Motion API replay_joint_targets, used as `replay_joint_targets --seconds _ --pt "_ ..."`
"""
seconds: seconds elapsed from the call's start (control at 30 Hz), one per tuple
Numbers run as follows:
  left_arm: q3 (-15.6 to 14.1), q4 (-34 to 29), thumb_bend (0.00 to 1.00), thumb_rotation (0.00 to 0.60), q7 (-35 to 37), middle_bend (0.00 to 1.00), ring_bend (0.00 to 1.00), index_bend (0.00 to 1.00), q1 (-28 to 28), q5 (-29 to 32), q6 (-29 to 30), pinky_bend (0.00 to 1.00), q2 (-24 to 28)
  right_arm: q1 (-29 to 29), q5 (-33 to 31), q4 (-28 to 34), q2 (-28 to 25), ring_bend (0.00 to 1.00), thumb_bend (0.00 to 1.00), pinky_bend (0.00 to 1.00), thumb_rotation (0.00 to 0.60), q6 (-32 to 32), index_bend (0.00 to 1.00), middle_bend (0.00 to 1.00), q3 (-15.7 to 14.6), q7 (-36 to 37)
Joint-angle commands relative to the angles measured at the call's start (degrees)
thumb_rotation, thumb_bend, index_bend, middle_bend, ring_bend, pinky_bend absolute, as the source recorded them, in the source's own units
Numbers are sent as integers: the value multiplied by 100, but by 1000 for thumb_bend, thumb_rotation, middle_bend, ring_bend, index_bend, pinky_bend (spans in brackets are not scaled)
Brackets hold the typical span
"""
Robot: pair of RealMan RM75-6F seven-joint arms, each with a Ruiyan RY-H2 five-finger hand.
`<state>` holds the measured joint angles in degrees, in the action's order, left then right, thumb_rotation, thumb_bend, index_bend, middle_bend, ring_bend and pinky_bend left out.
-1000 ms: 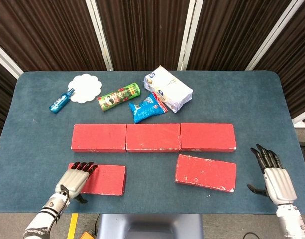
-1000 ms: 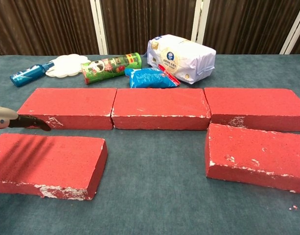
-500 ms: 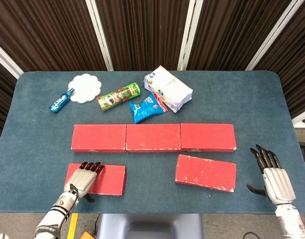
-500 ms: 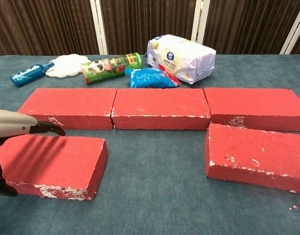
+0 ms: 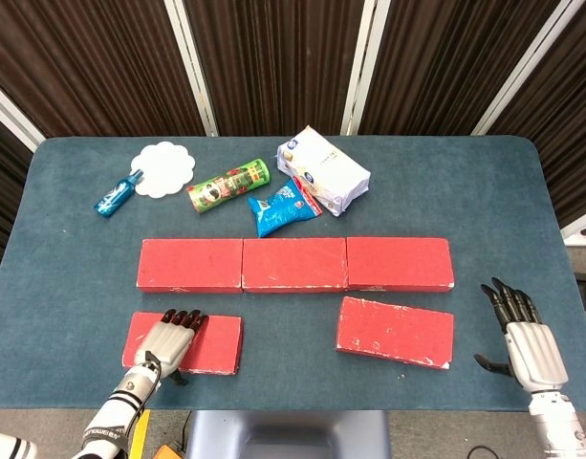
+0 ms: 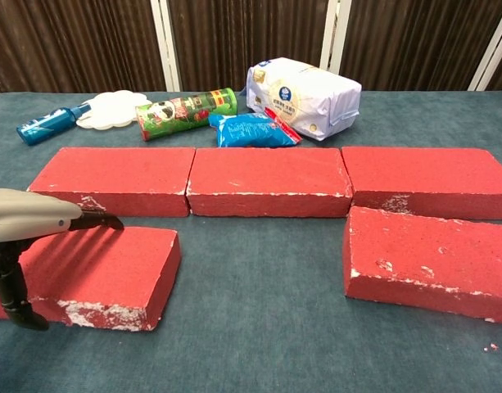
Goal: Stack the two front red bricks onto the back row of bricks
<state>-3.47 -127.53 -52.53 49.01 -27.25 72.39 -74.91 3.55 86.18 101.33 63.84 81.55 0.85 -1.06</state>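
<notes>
Red front-left brick [image 5: 202,342] lies half hidden under the left hand [image 5: 167,340], grip unclear; right hand [image 5: 530,349] spread, lower right.

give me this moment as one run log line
left hand: over front left brick, open, not lifted | right hand: open, idle by front right brick | back row: nothing stacked

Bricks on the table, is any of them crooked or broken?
Yes. The front right brick lies slightly askew to the back row of bricks, and its edges look chipped, with white scuffs. The front left brick is chipped too.
</notes>
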Motion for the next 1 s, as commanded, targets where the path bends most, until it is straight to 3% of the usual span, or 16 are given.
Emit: replay_joint_targets --seconds 0.03,1.0 --pt "21 55 0 600 16 0 0 0 28 13 -4 43 -49 -3 -19 1 7 9 0 0 600 10 128 73 12 -5" --pt "47 81 0 600 -109 0 0 0 172 37 249 43 -256 9 -193 97 27 9 0 0 600 -74 143 73 28 -199"
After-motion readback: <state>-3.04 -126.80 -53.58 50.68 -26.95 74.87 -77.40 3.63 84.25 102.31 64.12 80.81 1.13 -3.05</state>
